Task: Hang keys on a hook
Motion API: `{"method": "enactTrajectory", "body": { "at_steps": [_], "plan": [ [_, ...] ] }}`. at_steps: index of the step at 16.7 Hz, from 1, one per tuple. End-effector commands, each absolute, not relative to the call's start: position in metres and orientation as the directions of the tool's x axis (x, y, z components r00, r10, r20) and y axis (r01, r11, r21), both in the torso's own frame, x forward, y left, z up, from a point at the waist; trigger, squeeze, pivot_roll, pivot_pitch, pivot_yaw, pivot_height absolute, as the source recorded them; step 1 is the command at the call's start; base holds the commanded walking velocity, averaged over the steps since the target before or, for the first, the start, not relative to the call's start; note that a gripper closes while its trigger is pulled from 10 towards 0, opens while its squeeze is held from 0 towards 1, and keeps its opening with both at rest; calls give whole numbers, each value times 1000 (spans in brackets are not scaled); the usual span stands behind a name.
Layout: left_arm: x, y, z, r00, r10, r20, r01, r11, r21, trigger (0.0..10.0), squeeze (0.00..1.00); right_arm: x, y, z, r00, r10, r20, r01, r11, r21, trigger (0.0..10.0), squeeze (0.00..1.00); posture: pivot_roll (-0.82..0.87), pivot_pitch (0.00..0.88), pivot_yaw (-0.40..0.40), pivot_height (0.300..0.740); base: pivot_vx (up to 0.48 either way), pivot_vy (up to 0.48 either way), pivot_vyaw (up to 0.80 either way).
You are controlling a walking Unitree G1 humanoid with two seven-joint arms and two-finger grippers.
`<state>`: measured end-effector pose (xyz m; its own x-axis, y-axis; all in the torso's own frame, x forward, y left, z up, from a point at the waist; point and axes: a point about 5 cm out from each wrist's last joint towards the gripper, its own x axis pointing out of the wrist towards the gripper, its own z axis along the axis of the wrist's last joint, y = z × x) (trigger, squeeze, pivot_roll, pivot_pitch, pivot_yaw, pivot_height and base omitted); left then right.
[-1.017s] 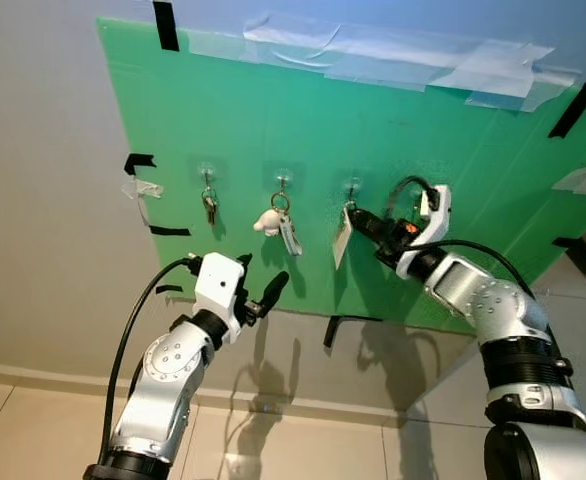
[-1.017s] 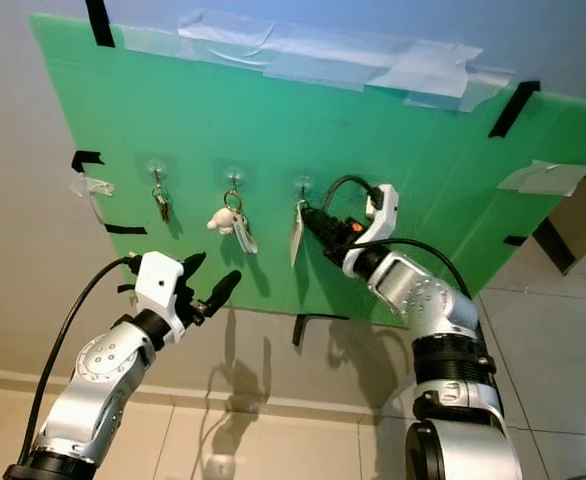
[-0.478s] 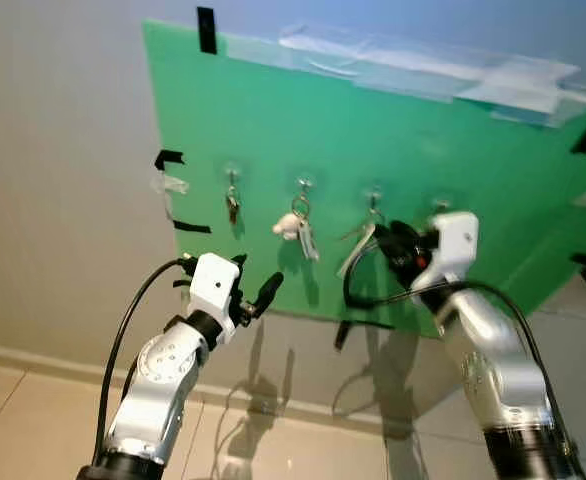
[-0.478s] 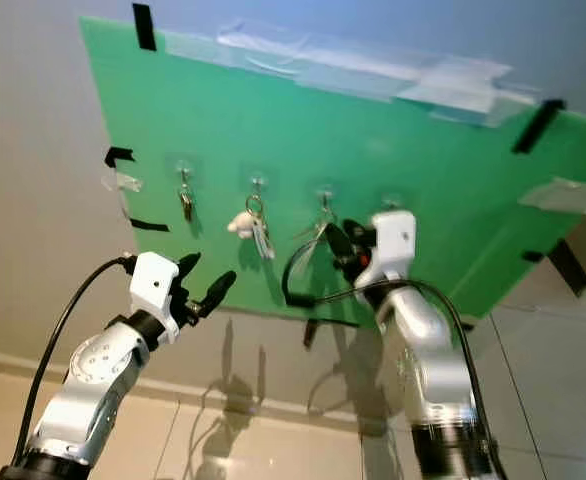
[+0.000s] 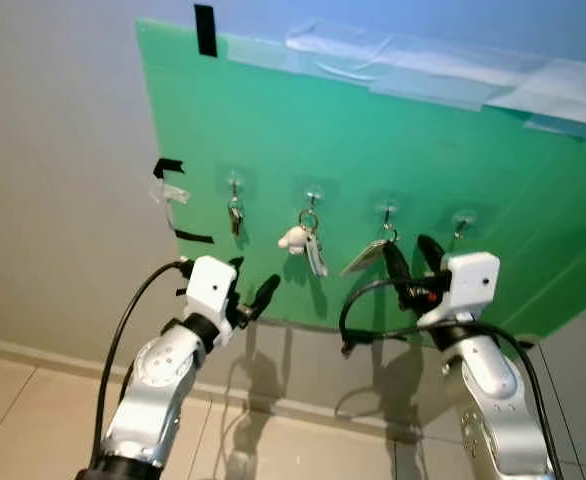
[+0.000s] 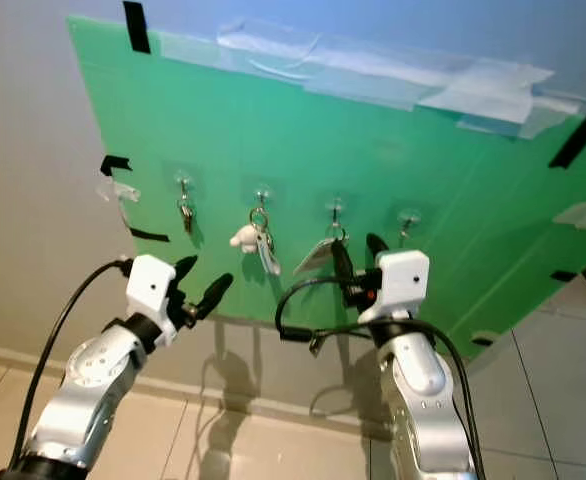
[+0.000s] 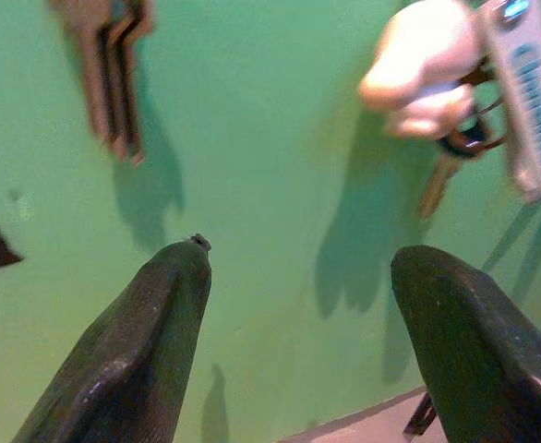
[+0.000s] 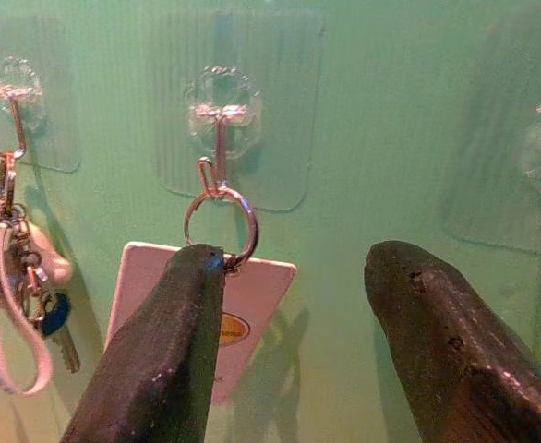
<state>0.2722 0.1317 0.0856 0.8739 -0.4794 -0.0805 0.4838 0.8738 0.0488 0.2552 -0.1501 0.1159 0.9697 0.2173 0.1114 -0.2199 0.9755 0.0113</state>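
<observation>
Keys (image 8: 217, 268) hang on hook (image 8: 213, 157), right gripper (image 8: 298, 305) fingers apart.

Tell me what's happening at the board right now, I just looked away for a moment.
A white card tag on a metal key ring hangs from the third clear adhesive hook on the green wall board. The right hand sits just in front of it, open, holding nothing. Two other key sets hang on the hooks to the left; the fourth hook is bare. The left hand hovers open lower down, idle.
</observation>
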Motion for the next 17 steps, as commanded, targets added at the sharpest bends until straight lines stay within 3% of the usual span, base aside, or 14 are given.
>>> {"method": "enactTrajectory", "body": {
  "at_steps": [1, 4, 8, 12, 14, 15, 17],
  "plan": [
    [273, 129, 85, 866, -494, -81, 499, 865, 53, 10000, 0, 250, -162, 93, 983, 182, -4, -182, 983, -27, 10000, 1000, 0, 0, -27, 740, 0, 0, 0],
    [273, 126, 83, 870, -487, -79, 491, 870, 45, 10000, 0, 268, -156, 106, 974, 215, 67, -210, 975, -75, 10000, 1000, 7, 0, -33, 740, 0, 0, 0],
    [271, 124, 82, 880, -469, -74, 472, 881, 36, 10000, 0, 296, -135, 120, 955, 287, 76, -297, 912, 283, 10000, 1000, 21, 0, -53, 740, 0, 0, 0],
    [269, 123, 81, 884, -463, -71, 465, 885, 30, 10000, 0, 305, -139, 125, 949, 306, 72, -305, 844, 440, 10000, 1000, 20, 0, -64, 740, 0, 0, 0],
    [269, 125, 81, 889, -453, -69, 456, 889, 38, 10000, 0, 293, -145, 123, 945, 322, 51, -321, 889, 327, 10000, 1000, 24, 0, -71, 740, 0, 0, 0],
    [267, 130, 81, 902, -427, -66, 429, 903, 25, 10000, 0, 275, -154, 111, 951, 308, 14, -308, 944, 115, 10000, 0, 25, 0, -72, 740, 0, 0, 0],
    [257, 144, 82, 918, -392, -54, 395, 918, 40, 10000, 0, 242, -170, 82, 971, 230, -71, -233, 972, -28, 10000, 0, 21, 0, -70, 740, 0, 0, 0]
  ]
}}
